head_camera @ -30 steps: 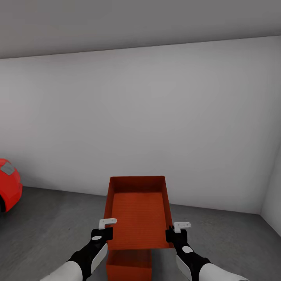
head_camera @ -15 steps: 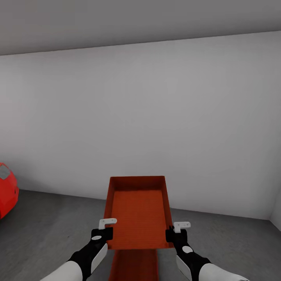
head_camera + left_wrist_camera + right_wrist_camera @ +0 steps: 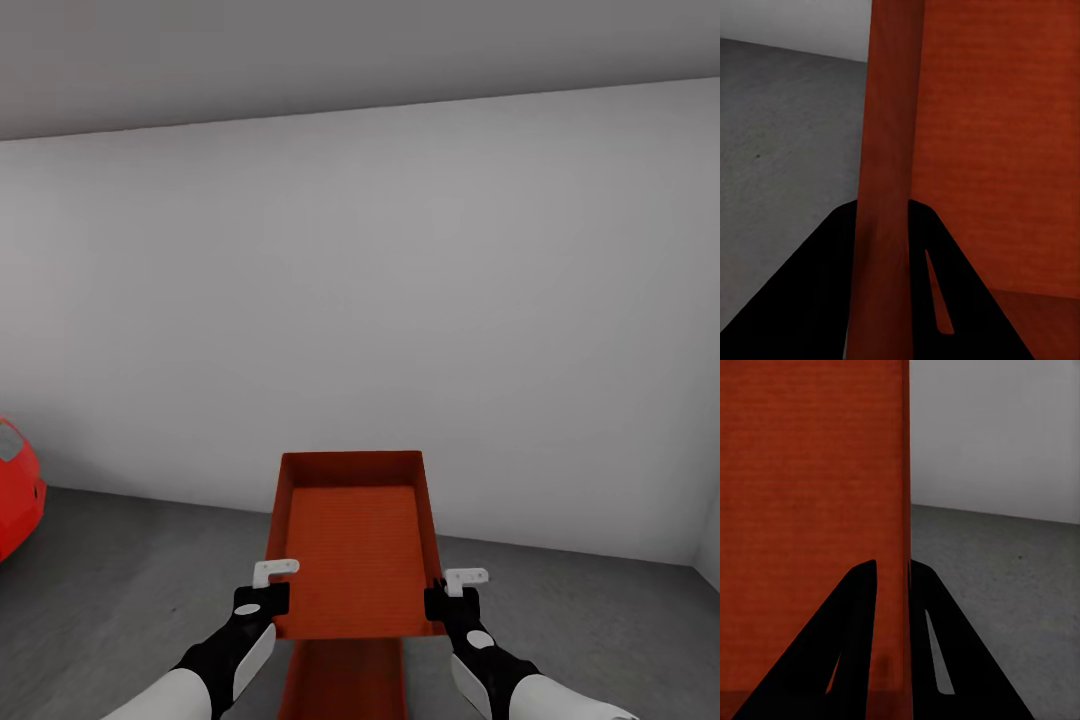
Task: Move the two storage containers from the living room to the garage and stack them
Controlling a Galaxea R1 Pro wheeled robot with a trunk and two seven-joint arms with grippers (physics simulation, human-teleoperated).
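In the head view I hold one orange-red storage container [image 3: 350, 540] level in front of me, above the garage's dark grey floor [image 3: 120, 600]. My left gripper [image 3: 268, 592] is shut on its left wall near the front corner, and my right gripper [image 3: 447, 596] is shut on its right wall. The left wrist view has that wall [image 3: 889, 150] running between the black fingers [image 3: 832, 285]. The right wrist view has the other wall [image 3: 905, 510] pinched the same way. The other storage container [image 3: 345, 680] lies on the floor right under the held one, mostly hidden by it.
A glossy red car [image 3: 15, 490] pokes in at the far left. A plain pale grey wall [image 3: 400, 300] closes the room ahead and meets another wall at the right corner. Bare concrete floor spreads left and right of the containers.
The whole view shifted early in the last second, so the camera moved. The floor container now sticks out further from under the held one. Both grips are unchanged, and the last half second is still.
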